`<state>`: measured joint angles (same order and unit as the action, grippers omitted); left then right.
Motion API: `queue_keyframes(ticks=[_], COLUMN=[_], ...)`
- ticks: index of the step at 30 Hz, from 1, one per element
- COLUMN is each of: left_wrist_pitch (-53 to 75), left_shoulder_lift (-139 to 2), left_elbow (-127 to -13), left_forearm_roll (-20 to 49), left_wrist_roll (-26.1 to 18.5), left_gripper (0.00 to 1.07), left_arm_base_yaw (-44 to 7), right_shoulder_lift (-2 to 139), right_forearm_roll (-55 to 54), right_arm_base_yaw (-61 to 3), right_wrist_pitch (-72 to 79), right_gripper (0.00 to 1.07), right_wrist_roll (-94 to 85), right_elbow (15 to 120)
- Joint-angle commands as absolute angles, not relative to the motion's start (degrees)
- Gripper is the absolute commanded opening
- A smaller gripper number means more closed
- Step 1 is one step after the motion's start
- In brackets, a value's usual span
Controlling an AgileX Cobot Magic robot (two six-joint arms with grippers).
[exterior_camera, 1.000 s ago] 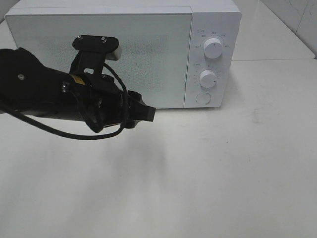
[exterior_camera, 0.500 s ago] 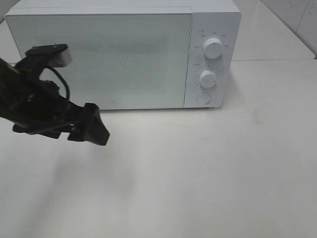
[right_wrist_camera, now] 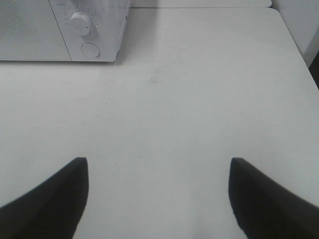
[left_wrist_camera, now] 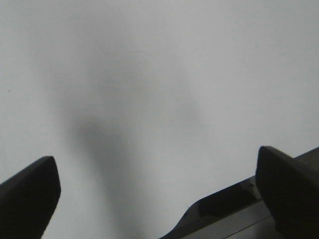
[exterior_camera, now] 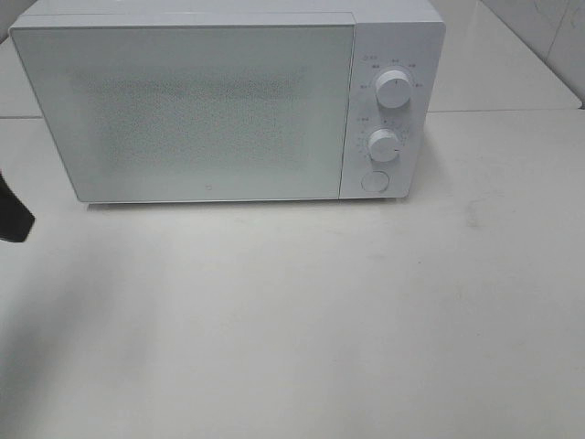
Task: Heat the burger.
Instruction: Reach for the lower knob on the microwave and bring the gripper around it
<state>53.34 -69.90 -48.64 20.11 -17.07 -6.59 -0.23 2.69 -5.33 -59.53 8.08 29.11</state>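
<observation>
The burger is out of view in every frame. The white microwave [exterior_camera: 228,101] stands at the back of the table with its door shut, and its frosted window shows nothing of the inside. My left gripper [left_wrist_camera: 155,164] hangs open over bare white tabletop with nothing between its fingers. In the high view only a dark tip [exterior_camera: 11,215] of it shows at the far left edge. My right gripper [right_wrist_camera: 158,162] is open and empty too, over the table in front of and to the right of the microwave [right_wrist_camera: 60,30].
Two round knobs [exterior_camera: 393,89] [exterior_camera: 384,144] and a round button [exterior_camera: 374,181] sit on the microwave's right panel. The white table [exterior_camera: 302,320] stretches in front. A tiled wall corner [exterior_camera: 548,37] rises at the back right.
My left arm has pulled back from in front of the microwave door toward the left, almost out of the high view. Its gripper has opened wide. The microwave door stays shut.
</observation>
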Motion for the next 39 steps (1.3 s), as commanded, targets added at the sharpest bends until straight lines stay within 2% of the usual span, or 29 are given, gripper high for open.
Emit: queue_keyframes(ticks=[1, 9, 20, 25, 39], left_wrist_pitch=[57.24, 60.85, 59.53, 58.56, 57.12], left_shoulder_lift=[-64.86, -57.58, -44.12, -33.63, -12.72], left_elbow=[-48.53, -48.07, -36.67, -31.74, -30.25], left_forearm_roll=[18.05, 15.93, 15.93, 15.93, 15.13], left_wrist_roll=[-14.27, -14.04, -13.58, -15.01, -15.01], left_gripper=[1.02, 1.02, 1.02, 1.02, 1.02], left_arm_base_yaw=[-2.69, -2.06, -2.06, -2.06, -2.06], right_shoulder_lift=[-1.72, -1.72, -1.72, -1.72, -1.72], right_forearm_roll=[2.46, 2.46, 2.46, 2.46, 2.46], right_arm_base_yaw=[-4.87, -4.87, -4.87, -4.87, -4.87], right_wrist_pitch=[-59.53, -59.53, -59.53, -59.53, -59.53], right_gripper=[0.75, 0.75, 0.75, 0.75, 0.75], right_wrist_roll=[7.73, 7.73, 7.73, 7.73, 7.73], right_elbow=[29.05, 29.05, 29.05, 29.05, 29.05])
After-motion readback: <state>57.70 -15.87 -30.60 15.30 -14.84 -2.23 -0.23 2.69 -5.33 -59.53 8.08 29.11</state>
